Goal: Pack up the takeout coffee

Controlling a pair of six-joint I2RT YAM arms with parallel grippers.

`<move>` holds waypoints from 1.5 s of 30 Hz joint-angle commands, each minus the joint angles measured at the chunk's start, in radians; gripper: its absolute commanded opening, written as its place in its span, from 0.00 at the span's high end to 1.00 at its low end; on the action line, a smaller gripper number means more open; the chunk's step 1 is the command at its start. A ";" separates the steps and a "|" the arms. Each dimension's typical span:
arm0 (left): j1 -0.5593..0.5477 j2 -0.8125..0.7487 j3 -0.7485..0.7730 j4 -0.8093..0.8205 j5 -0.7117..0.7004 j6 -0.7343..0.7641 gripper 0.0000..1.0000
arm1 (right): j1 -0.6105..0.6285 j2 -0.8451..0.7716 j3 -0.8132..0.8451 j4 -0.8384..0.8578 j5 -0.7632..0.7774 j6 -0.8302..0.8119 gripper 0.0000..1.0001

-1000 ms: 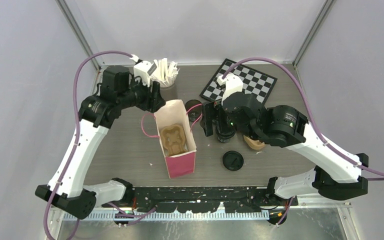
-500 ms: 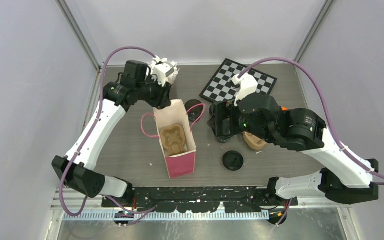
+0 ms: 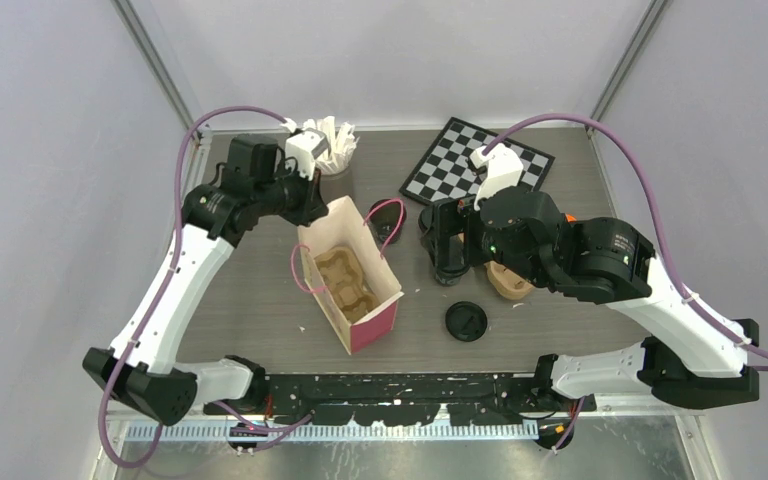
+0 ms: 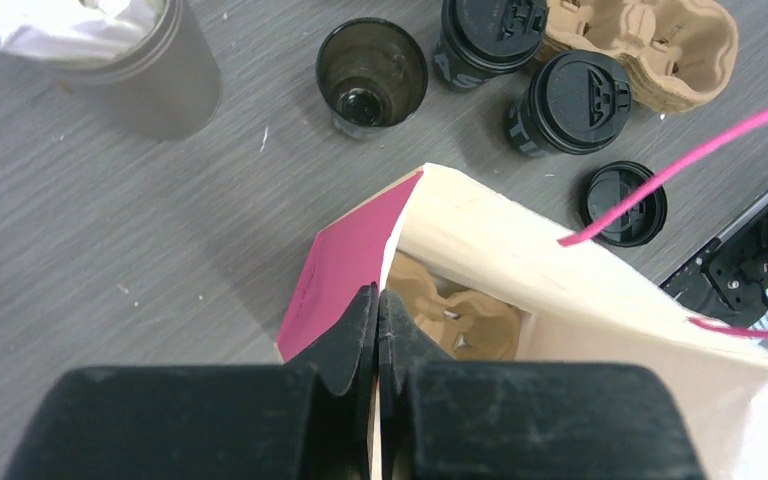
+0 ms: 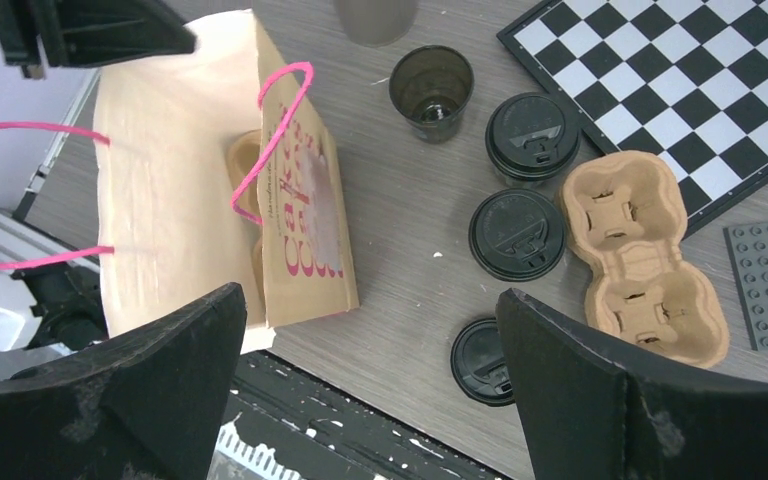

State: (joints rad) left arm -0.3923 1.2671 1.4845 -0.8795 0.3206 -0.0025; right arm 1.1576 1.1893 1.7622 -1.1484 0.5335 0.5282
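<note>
Left arm (image 3: 172,295), right arm (image 3: 675,318), white shells, black joints, looping purple cables (image 3: 177,200), matte black fingers (image 4: 345,335)

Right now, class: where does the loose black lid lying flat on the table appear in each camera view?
Top external: loose lid right of the pink bag, near the front edge.
Left wrist: lid at right, beyond the bag's rim.
Right wrist: lid at bottom centre.
Shared landmark: the pink bag.
</note>
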 commanded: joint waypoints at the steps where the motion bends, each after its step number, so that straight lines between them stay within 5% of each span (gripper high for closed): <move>1: 0.003 -0.080 -0.057 0.037 -0.078 -0.126 1.00 | 0.000 -0.023 -0.008 0.007 0.070 0.020 0.00; 12: 0.003 -0.178 -0.161 0.149 -0.112 -0.354 0.99 | -0.049 0.084 0.081 -0.173 0.209 0.064 0.00; 17: 0.003 -0.190 -0.124 0.093 -0.127 -0.361 0.79 | -0.267 0.125 0.095 -0.249 0.059 0.023 0.00; 26: 0.003 -0.201 0.000 -0.010 -0.166 -0.363 0.41 | -0.520 0.061 -0.100 -0.103 -0.097 -0.016 0.02; 38: 0.003 -0.265 0.053 -0.156 -0.176 -0.361 0.35 | -0.671 0.095 -0.380 0.210 -0.332 -0.114 0.15; 45: 0.003 -0.327 0.019 -0.224 -0.227 -0.423 0.35 | -0.679 0.180 -0.457 0.318 -0.573 -0.270 0.13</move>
State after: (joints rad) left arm -0.3923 0.9867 1.5032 -1.0607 0.1341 -0.3859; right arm 0.4755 1.3369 1.3281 -0.9699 0.1429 0.3759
